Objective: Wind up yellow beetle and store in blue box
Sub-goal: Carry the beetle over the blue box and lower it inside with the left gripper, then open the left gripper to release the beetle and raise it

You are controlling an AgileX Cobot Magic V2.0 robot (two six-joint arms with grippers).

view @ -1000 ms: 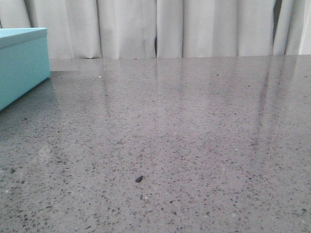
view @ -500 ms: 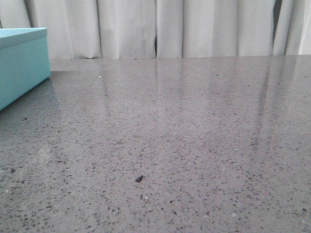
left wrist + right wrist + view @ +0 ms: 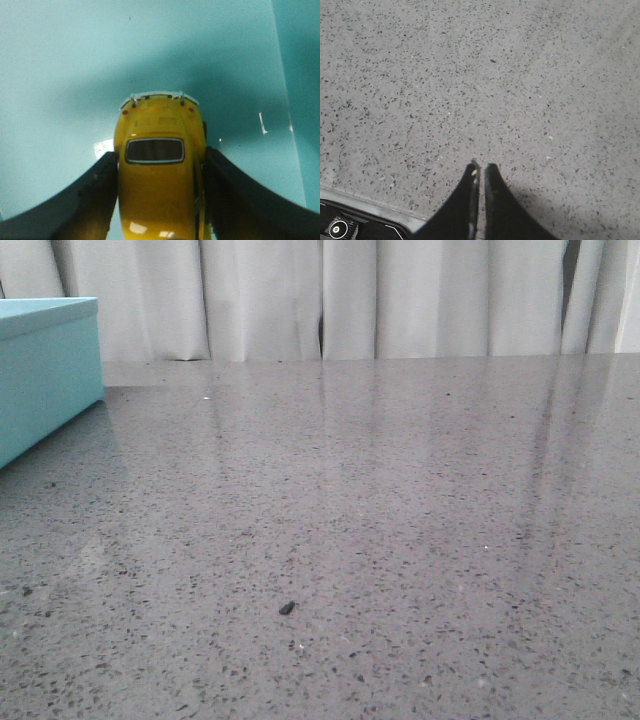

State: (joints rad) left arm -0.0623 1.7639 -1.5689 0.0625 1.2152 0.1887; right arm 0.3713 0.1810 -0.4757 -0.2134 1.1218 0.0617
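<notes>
In the left wrist view the yellow beetle (image 3: 160,170) sits between the two black fingers (image 3: 100,190) of my left gripper (image 3: 161,157), which is shut on its sides. Behind the car is the turquoise inner floor of the blue box (image 3: 60,75). A corner of the blue box (image 3: 45,370) shows at the far left of the front view; neither arm appears there. My right gripper (image 3: 481,167) hangs shut and holds nothing, just above the speckled grey table (image 3: 470,75).
White curtains (image 3: 330,300) close off the back of the table. A small dark speck (image 3: 286,608) lies on the grey tabletop (image 3: 400,540). A dark device with a white edge (image 3: 350,225) shows at the corner of the right wrist view.
</notes>
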